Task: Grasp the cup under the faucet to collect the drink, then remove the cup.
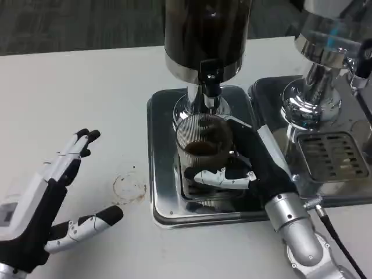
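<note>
- Head view looks down at a white table (87,87) with a drink machine (203,35) at 12 o'clock.
- A see-through cup (201,142) with ribbed sides stands on the shiny metal tray (160,157), right under the faucet (211,87), a bit above the middle of the picture.
- The right hand (229,174) reaches in from 5 o'clock. Its fingers wrap around the lower part of the cup, and are still closing on it.
- The left hand (55,203) rests at 8 o'clock, well apart from the cup. Its fingers are spread wide and it holds nothing.
- Some dark drink sits low in the cup. I cannot tell if more is pouring right now.
- My guess on the job: the grab is still being made and the filling has started. The cup looks far from full, and it has not been taken away yet. So what is left is to finish the grab and the filling and then pull the cup out.
- A faint wet ring (129,187) marks the table at 7 o'clock, just beside the tray.
- A second shiny machine (317,87) with a slotted drip grate (331,154) stands at 2 o'clock.
- I see no words, brands or labels that can be read.
</note>
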Robot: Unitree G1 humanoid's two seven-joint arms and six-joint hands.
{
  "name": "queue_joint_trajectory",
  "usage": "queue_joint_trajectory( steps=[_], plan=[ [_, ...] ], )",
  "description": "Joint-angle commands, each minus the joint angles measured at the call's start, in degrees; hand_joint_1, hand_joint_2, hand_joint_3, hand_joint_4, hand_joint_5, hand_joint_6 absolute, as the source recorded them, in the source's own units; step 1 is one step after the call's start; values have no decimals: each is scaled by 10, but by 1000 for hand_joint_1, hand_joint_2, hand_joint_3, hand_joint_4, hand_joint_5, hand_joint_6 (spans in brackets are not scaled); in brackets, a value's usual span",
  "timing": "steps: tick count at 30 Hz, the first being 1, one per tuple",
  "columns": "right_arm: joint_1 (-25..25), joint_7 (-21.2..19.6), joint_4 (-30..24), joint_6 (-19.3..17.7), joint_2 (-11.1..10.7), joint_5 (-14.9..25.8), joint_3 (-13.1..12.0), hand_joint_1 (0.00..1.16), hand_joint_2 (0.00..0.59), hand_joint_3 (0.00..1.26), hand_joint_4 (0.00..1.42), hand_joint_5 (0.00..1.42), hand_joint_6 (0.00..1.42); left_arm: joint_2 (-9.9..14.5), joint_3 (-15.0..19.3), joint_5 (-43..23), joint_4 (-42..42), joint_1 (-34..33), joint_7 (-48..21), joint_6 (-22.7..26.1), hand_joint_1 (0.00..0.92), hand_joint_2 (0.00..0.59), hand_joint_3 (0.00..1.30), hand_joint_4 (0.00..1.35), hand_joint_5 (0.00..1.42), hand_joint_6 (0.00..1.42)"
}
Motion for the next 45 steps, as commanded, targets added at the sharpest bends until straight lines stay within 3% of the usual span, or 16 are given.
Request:
queue_joint_trajectory(
  steps=[1,10,20,36,45],
  plan=[
    [22,-27,-14,16,-10,-27,5,1056,157,490,520,507,569,-9,-2,3,-1,-3,14,7,0,91,86,0,195,125],
    [26,-61,-22,13,-3,-32,0,1108,109,558,582,587,648,-5,2,-4,0,-3,12,9,0,91,91,1,200,133],
    [37,-96,-43,14,-6,-43,-6,1116,95,600,631,643,700,-5,-5,1,2,-9,12,10,0,92,95,4,201,132],
    [87,-77,-165,62,-13,-37,-21,1079,109,630,672,700,804,-4,-22,12,15,-26,10,9,0,91,96,4,201,123],
    [127,-57,-240,84,-23,-39,-22,1055,116,639,686,718,814,3,-40,53,5,-25,27,28,0,99,90,0,188,109]
  ],
)
